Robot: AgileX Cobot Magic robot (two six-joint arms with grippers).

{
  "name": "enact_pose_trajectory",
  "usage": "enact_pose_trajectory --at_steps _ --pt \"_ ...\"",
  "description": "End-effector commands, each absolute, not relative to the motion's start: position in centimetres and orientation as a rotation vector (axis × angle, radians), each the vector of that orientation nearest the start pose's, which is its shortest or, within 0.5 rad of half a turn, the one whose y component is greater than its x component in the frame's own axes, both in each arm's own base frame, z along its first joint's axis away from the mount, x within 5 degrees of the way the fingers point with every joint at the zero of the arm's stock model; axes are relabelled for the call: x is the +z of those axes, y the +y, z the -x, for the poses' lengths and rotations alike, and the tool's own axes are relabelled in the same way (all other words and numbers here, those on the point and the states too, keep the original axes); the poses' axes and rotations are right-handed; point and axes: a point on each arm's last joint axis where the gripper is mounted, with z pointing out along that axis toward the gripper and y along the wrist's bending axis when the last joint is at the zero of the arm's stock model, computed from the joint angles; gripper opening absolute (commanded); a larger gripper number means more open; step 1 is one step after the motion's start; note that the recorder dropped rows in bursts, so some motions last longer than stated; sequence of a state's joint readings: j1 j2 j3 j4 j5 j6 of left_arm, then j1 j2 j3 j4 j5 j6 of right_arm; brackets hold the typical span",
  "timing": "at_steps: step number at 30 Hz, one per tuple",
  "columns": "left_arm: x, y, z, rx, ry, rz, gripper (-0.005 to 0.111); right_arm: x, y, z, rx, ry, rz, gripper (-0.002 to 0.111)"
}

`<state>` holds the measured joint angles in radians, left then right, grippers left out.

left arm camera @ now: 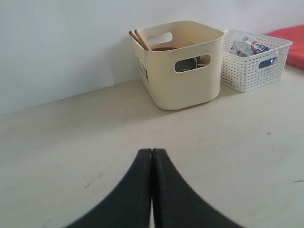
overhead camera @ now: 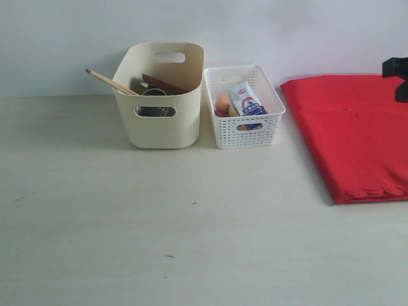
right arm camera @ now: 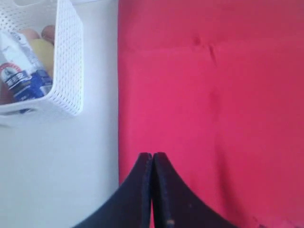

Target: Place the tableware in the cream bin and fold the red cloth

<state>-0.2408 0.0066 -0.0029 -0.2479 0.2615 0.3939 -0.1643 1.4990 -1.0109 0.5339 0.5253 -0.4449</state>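
**Tableware in the bin, red cloth lying in layers**

The cream bin (overhead camera: 162, 121) stands at the far side of the tabletop (overhead camera: 191, 223). Two chopsticks (overhead camera: 109, 81) jut over its left rim and a brown plate (overhead camera: 162, 83) leans inside. Close against its right side, a white lattice basket (overhead camera: 245, 131) holds a carton (overhead camera: 247, 102) and an egg (overhead camera: 222, 103). Further right, the red cloth (overhead camera: 357, 140) lies flat in stacked layers, its scalloped edge nearest.

Only the left wrist view shows the left gripper (left arm camera: 151, 153), its jaws pressed together on nothing, over bare tabletop to the near left of the bin. Through the bin's handle cut-out it catches metal, apparently the steel cup (left arm camera: 190, 64).

The right wrist view shows the right gripper (right arm camera: 152, 156), likewise closed and empty above the cloth's left edge. It also shows a yellow item (right arm camera: 42, 52) in the basket. The exterior view shows just a dark part of the right gripper at the cloth's far right.
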Motion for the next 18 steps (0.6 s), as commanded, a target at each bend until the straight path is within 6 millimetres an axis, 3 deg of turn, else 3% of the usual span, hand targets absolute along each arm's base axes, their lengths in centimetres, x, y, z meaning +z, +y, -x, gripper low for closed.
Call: enact_pose_trajectory --at_steps 1,4,8,18 --pt "19.1 -1.9 -5.2 -0.122 1.693 -0.379 0.0 27.7 -1.8 -26.4 0.285 2.335 -0.143 0.0" --pt "19.1 -1.9 -5.2 -0.122 1.693 -0.379 0.0 28.0 -1.0 -24.0 0.346 2.266 -0.146 0.0" --pt "19.1 -1.9 -5.2 -0.122 1.693 -0.379 0.0 28.4 -0.3 -22.3 0.396 2.198 -0.115 0.0" --pt "19.1 -1.9 -5.2 -0.122 1.693 -0.379 0.0 27.5 0.1 -21.6 0.442 2.231 -0.124 0.0"
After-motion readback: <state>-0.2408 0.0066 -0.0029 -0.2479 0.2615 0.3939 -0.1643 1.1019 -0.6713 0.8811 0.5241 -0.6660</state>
